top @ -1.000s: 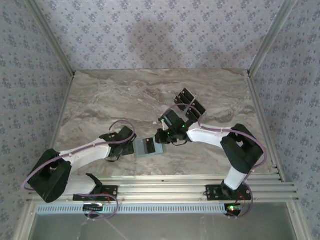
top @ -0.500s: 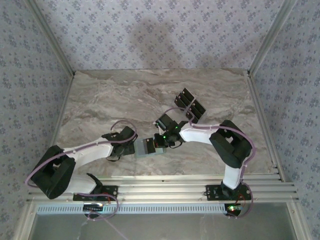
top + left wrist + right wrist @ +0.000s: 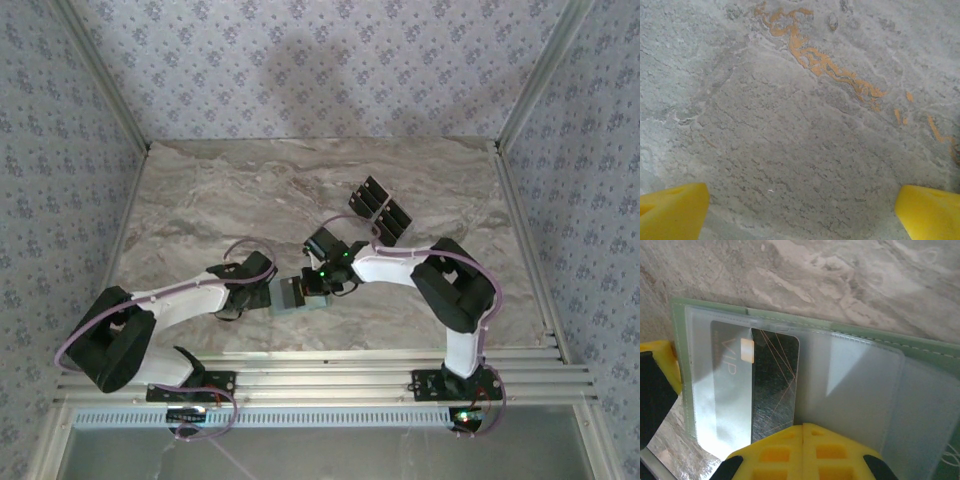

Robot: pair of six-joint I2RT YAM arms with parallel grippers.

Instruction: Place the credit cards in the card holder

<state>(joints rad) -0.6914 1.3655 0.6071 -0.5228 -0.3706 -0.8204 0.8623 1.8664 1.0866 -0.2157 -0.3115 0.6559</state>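
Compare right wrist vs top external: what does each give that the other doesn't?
Right wrist: close detail of a black card with VIP lettering and a gold chip, partly under a clear sleeve of the green wallet; the right gripper, yellow fingers shut, right beside the card.
Top external: the layout of both arms, the left gripper just left of the wallet, and spare black cards fanned farther back on the table.
Both: the wallet lying open, the marbled table, the right gripper.
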